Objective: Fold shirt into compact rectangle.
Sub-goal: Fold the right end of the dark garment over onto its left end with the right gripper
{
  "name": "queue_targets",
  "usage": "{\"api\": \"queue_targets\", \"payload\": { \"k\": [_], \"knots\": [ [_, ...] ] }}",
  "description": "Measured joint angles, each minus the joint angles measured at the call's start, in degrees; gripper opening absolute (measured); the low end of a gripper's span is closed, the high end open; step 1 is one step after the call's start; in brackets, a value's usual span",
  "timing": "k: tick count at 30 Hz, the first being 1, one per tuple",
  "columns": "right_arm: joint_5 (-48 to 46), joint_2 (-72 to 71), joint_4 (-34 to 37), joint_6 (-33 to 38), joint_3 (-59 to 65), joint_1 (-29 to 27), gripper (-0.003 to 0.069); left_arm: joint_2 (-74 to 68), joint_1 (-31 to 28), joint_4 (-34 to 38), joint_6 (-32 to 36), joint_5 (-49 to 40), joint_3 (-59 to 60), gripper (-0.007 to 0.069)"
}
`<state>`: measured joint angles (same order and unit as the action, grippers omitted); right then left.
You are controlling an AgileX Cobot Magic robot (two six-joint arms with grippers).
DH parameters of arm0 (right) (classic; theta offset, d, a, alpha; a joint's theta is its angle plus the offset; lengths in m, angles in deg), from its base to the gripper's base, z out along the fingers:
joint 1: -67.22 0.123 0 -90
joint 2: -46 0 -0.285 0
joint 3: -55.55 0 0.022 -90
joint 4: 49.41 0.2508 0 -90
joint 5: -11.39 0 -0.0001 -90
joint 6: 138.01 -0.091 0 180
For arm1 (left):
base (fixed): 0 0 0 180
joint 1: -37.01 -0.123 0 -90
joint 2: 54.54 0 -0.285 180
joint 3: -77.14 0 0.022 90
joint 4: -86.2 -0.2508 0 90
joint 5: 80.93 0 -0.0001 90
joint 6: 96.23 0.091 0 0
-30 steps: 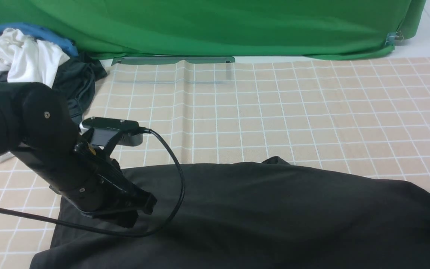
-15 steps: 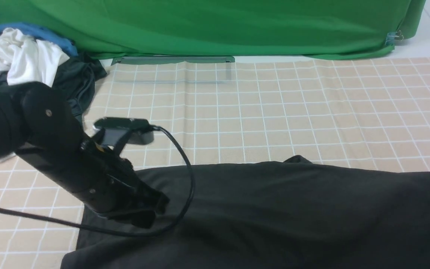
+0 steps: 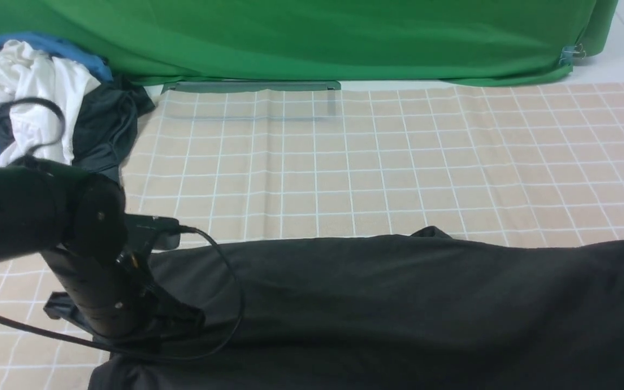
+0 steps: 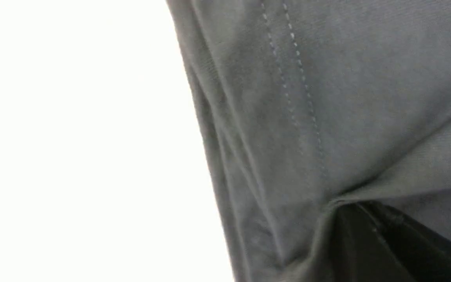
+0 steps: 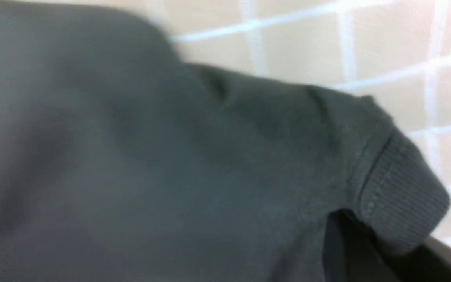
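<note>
The black shirt (image 3: pixel 398 309) lies stretched across the near part of the checked cloth. My left gripper (image 3: pixel 182 319) is low at the shirt's left end. In the left wrist view the gripper (image 4: pixel 350 211) is shut, pinching a gathered fold of the shirt (image 4: pixel 327 98) beside a double-stitched hem. My right arm is outside the front view. In the right wrist view the gripper (image 5: pixel 347 223) is shut on the shirt (image 5: pixel 151 176), right beside the ribbed collar (image 5: pixel 401 196), which drapes over a dark finger.
A heap of clothes sits at the back left: a white garment (image 3: pixel 25 81), blue cloth (image 3: pixel 46 43) and a dark grey garment (image 3: pixel 106 124). A green backdrop (image 3: pixel 312 38) closes the far side. The left arm's black cable (image 3: pixel 231 281) loops over the shirt.
My left arm has dropped lower and swung toward the near left. The shirt's left edge shifted right and its far edge pulled straighter. The right gripper left the front view.
</note>
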<state>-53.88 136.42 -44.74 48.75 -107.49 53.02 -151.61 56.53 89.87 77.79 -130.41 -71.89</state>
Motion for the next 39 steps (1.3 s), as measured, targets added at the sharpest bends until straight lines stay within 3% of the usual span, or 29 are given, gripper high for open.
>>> {"api": "queue_targets", "payload": {
  "k": [3,8,14,15,18,25,33,37,39],
  "knots": [
    [-0.8,-1.9,6.2,1.7,-1.6,6.9,0.0109,5.1,0.0,2.4,1.6,-1.1,-0.7,0.0019],
    [0.5,-2.7,13.1,0.9,-5.4,22.5,0.0109,15.5,-1.5,0.6,1.0,-4.6,-1.3,0.0019],
    [7.6,0.4,14.9,-4.8,-11.7,41.8,0.0109,27.5,-8.8,-3.3,-1.4,-8.2,-1.4,0.0019],
    [7.6,0.7,14.9,-5.0,-12.0,41.8,0.0109,27.5,-8.8,-3.3,-1.5,-8.2,-1.4,0.0019],
    [11.0,6.6,15.2,-7.5,-17.0,50.2,0.0109,32.9,-13.6,-3.7,-1.2,-9.1,-1.4,0.0019],
    [13.7,21.5,16.2,-10.1,-29.7,59.9,0.0109,35.2,-16.6,-2.4,0.1,-11.2,-1.4,0.0019],
    [14.6,34.9,16.2,-11.9,-42.2,66.6,0.0115,35.2,-16.6,0.9,0.1,-11.0,-1.4,0.0019],
    [16.3,40.7,16.4,-12.9,-46.9,69.1,0.0175,35.2,-16.6,1.0,0.1,-10.9,-1.4,0.0019],
    [17.1,42.4,16.5,-12.9,-48.1,69.9,0.0245,35.2,-16.6,1.1,0.1,-10.8,-1.4,0.0019]
  ]
}}
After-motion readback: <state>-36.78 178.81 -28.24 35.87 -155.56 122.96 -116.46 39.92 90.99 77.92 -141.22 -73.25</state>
